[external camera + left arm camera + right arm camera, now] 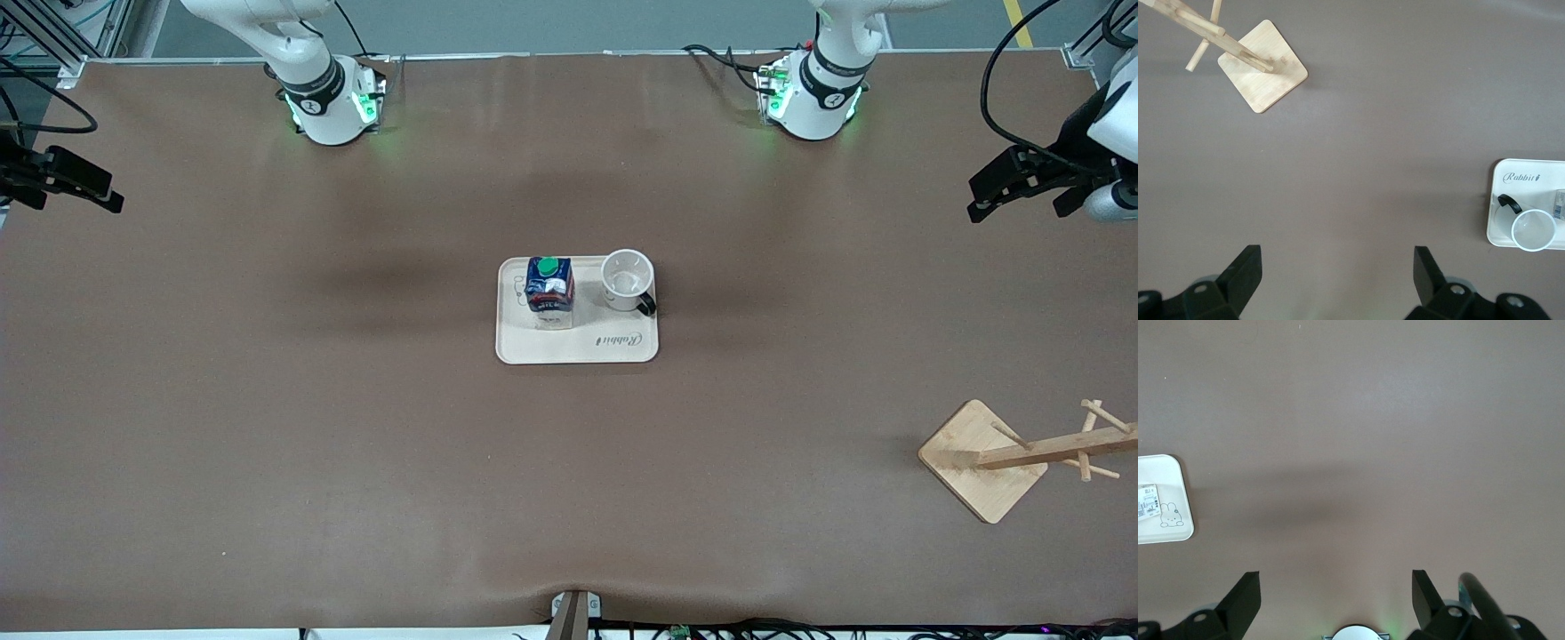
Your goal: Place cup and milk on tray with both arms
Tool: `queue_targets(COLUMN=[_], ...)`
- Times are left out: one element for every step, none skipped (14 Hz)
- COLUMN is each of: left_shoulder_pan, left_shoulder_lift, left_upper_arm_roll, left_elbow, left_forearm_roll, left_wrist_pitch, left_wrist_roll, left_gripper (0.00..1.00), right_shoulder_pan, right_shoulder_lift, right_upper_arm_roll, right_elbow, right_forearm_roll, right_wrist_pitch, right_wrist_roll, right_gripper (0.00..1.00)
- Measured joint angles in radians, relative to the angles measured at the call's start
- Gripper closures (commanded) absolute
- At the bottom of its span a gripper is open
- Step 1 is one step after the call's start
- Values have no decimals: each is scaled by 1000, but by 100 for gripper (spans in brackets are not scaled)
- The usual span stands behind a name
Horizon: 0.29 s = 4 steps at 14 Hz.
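The cream tray lies at the table's middle. The dark-blue milk carton with a green cap stands upright on it, at the end toward the right arm. The white cup with a black handle stands upright beside it on the tray, toward the left arm. My left gripper is open and empty, high over the table's edge at the left arm's end; its wrist view shows the tray and the cup. My right gripper is open and empty over the table's edge at the right arm's end; its wrist view shows a tray corner.
A wooden rack with pegs on a square base stands near the front camera at the left arm's end, also in the left wrist view. A small mount sits at the table's front edge.
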Motion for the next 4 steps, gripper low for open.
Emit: queue_targets(left_shoulder_pan=[0, 0, 0, 0], left_shoulder_lift=[0, 0, 0, 0], left_upper_arm_roll=[0, 0, 1, 1], left_elbow=[0, 0, 1, 2], left_forearm_roll=[0, 0, 0, 0], left_wrist_pitch=[0, 0, 0, 0], left_wrist_roll=[0, 0, 0, 0], left_gripper=[0, 0, 0, 0], right_shoulder_pan=[-1, -2, -2, -2], right_shoulder_lift=[0, 0, 0, 0], right_upper_arm_roll=[-1, -3, -4, -4], right_elbow=[0, 0, 0, 0], right_forearm_roll=[0, 0, 0, 0], right_wrist_pitch=[0, -1, -1, -1], right_wrist_roll=[1, 2, 2, 2], right_gripper=[0, 0, 0, 0])
